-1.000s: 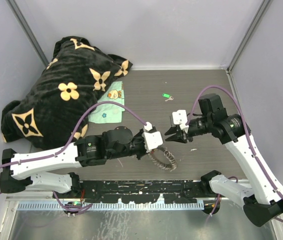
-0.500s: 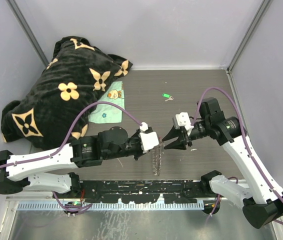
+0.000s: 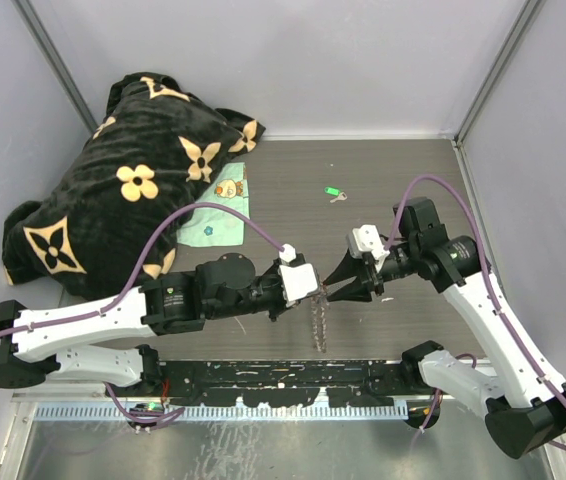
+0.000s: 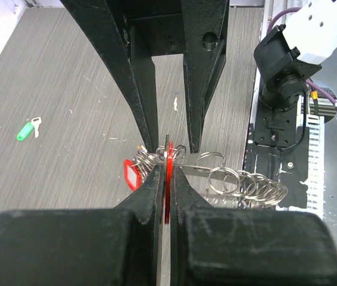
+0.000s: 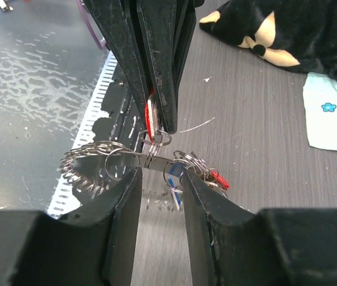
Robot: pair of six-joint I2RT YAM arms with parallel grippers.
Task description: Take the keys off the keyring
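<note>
One tag (image 4: 167,199) mostly within left claw (image 4: 167,171)

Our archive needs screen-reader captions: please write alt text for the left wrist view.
The left hand is shut on a red key tag among the silver rings of the keyring, which trails right. The right hand reaches in from above, open around those rings. A green-tagged key lies alone on the table at far left.

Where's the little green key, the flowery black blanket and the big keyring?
green key (image 3: 332,191): top view, on its green tag.
blanket (image 3: 153,150): top view, on black cloth near its middle.
keyring (image 3: 318,325): top view, on its hanging rim.
</note>
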